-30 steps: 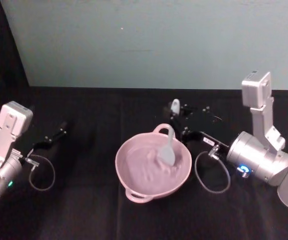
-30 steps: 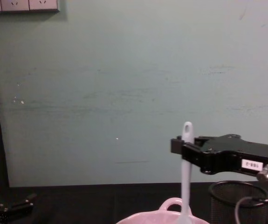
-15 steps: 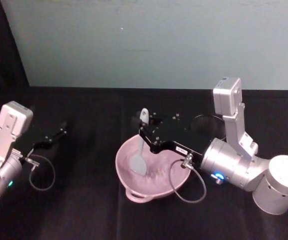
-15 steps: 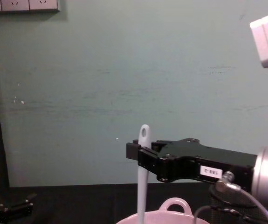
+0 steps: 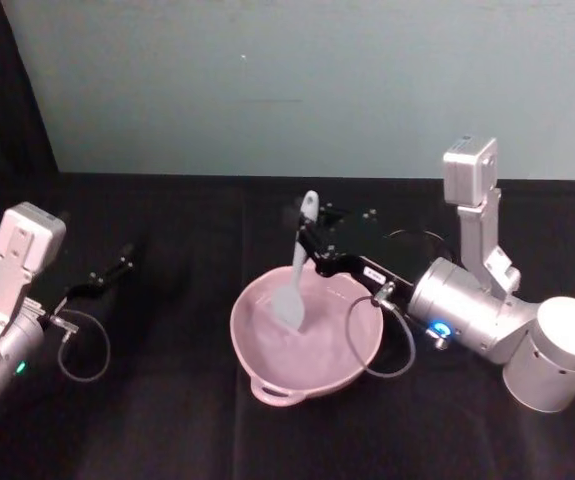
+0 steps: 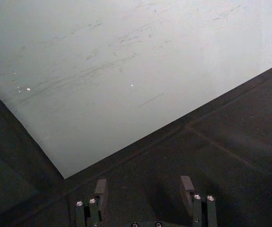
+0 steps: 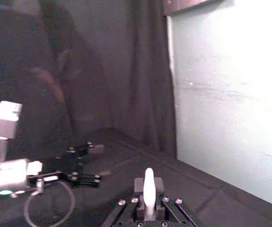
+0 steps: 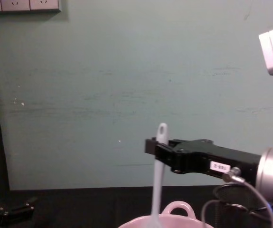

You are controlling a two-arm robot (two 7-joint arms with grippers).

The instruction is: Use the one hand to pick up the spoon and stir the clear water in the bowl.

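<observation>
Pinching the slender white spoon (image 5: 297,272), the hand's (image 5: 311,241) jaws hold it in the rounded pink bowl (image 5: 237,325).

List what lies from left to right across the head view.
Parked black left gripper → pale pink bowl → silver cylindrical right wrist. Left out: the black right gripper, gripping the long white plastic spoon over the bowl.

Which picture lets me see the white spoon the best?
The head view: the whole spoon shows, from the hole in its handle down to the scoop in the pink bowl, held by the right end effector. The chest view hides the scoop behind the bowl's rim; the right wrist view catches the handle's tip.
</observation>
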